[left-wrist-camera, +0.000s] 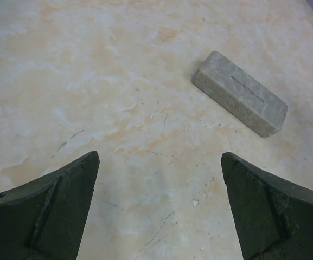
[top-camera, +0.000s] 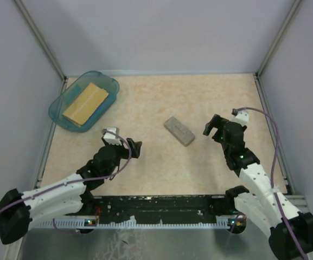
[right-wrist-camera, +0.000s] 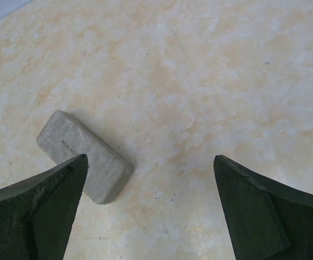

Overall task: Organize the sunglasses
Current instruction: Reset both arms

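No sunglasses show in any view. A shut grey rectangular case (top-camera: 179,131) lies slantwise on the table's middle. My left gripper (top-camera: 125,142) hovers to its left, open and empty; in the left wrist view the case (left-wrist-camera: 238,93) lies ahead and to the right of the left gripper (left-wrist-camera: 159,157). My right gripper (top-camera: 221,122) stands to the right of the case, open and empty. In the right wrist view the case (right-wrist-camera: 84,156) sits partly behind the left fingertip of the right gripper (right-wrist-camera: 149,158).
A blue translucent tray (top-camera: 56,111) holding a tan block (top-camera: 85,102) sits at the back left corner. Grey walls with metal rails enclose the beige tabletop (top-camera: 161,97) on three sides.
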